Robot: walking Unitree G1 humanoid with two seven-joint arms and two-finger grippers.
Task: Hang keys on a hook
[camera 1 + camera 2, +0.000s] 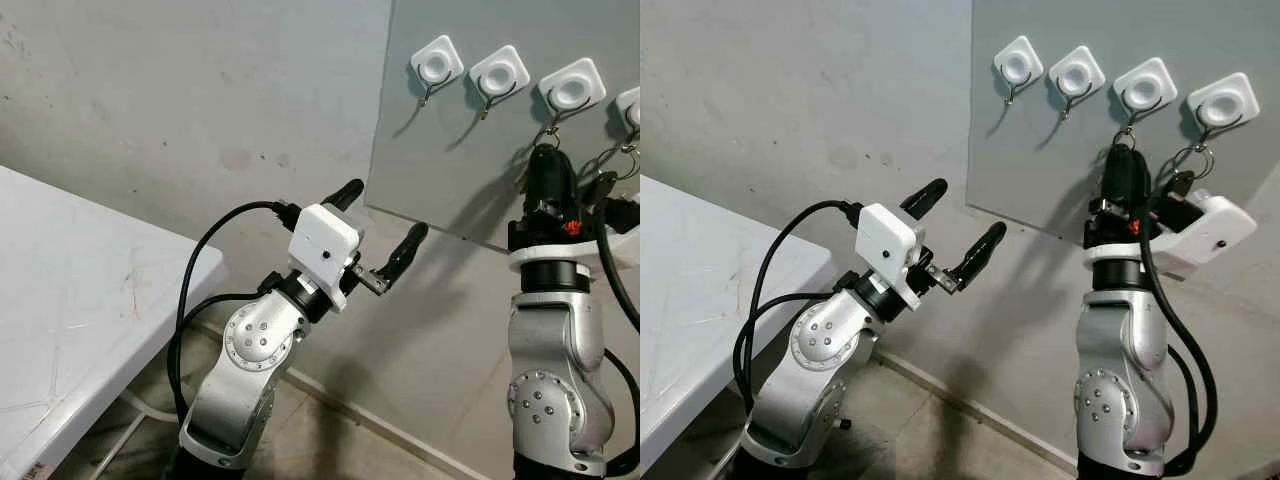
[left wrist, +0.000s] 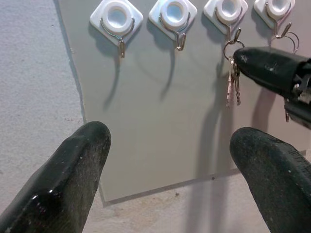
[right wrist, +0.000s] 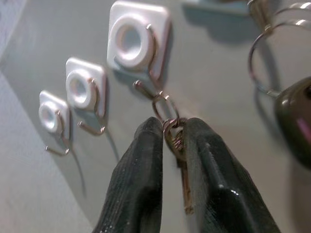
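A grey board on the wall carries four white hooks along its top edge. Low at the left stands a white desk, bare and no part of this step. The left pincer hovers by the board's lower left corner, fingers spread, holding nothing. The right pincer is raised to the third hook from the left, its fingers pressed together on the keys just under their ring, and the ring looks already looped over the hook's wire tip. To finish well, I would lower slightly so the ring seats in the bend, then part the fingers slowly and draw straight back, clear of the other keyring on the hook toward the right edge.
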